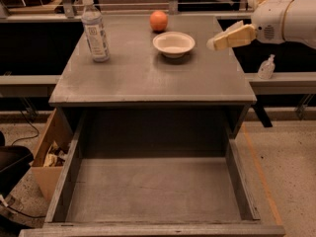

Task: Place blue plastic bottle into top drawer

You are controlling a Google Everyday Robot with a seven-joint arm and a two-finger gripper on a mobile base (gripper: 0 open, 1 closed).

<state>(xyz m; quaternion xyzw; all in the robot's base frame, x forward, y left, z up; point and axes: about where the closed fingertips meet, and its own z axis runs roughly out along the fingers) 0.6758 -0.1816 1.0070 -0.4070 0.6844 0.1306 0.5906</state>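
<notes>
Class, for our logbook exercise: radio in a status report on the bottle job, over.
Gripper at desk right edge. Blue plastic bottle upright, back-left. Top drawer open, bare. Bowl lies between.

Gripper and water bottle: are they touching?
Apart. The camera view shows the gripper at the desk's right edge, with the bowl between it and the bottle at back left.
</notes>
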